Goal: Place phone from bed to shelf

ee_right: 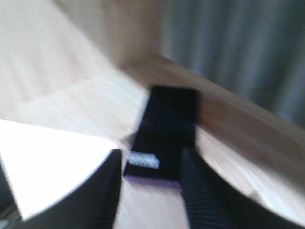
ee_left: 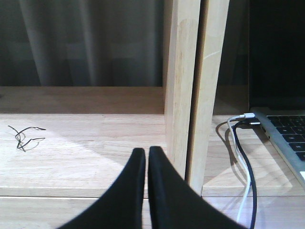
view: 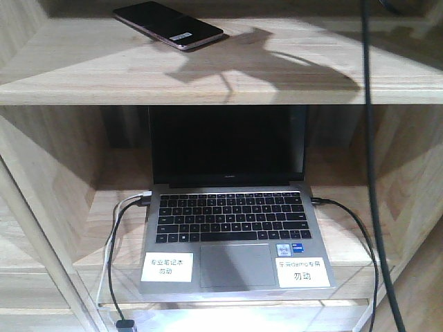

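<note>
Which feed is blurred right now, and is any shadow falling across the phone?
Right wrist view: motion-blurred, phone smeared between the open right pincer fingers. Front view: sharp, a dark shadow lies on the shelf board right of the phone, not over it. Left wrist view: sharp.

This looks like a staged bedroom or home-style demo room. A pale natural-wood shelf (view: 208, 76) with thick boards and upright dividers fills the front view, and grey pleated curtains (ee_left: 86, 43) hang behind it. An open grey laptop (view: 235, 235) in one compartment is plugged into cables (ee_left: 243, 167) and bears white printed labels (view: 167, 267) in Chinese, one reading "demo", which suggests a test setup.
</note>
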